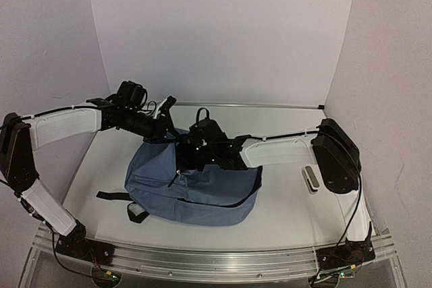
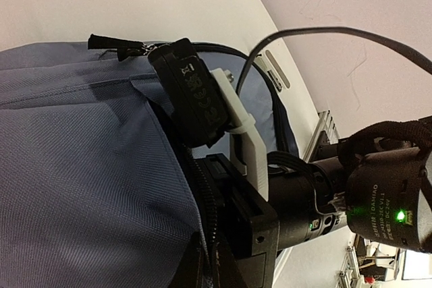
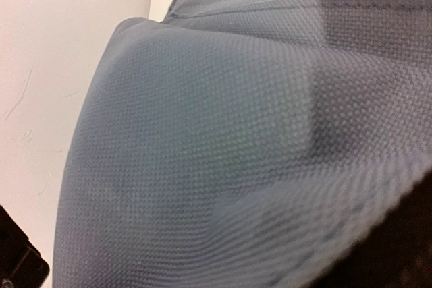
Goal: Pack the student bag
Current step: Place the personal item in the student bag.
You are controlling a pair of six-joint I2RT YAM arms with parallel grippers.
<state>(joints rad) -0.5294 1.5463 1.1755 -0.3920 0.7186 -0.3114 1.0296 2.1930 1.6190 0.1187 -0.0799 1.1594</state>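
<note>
The left pincer (image 1: 166, 128) is sitting pressed together at the backpack's (image 1: 202, 193) top edge, perhaps pinching fabric; the right pincer (image 1: 189, 153) is lying against the cloth, and I cannot tell its spread.

Left arm (image 1: 64, 126) and right arm (image 1: 277, 150): white shell links, black joints and bases; a black cable (image 2: 324, 30), a green light (image 2: 401, 215) on one lettered motor housing (image 2: 385, 190)

Tabletop (image 1: 290, 210): we see a white, matte surface running back to the walls.
Small oblong item (image 1: 310, 179): pale with a darker top, lying flat on the tabletop at the right; we cannot tell what it is.
Walls (image 1: 223, 32): plain white, closing in three sides.
Metal rail (image 1: 216, 260): silver, along the near edge.
</note>
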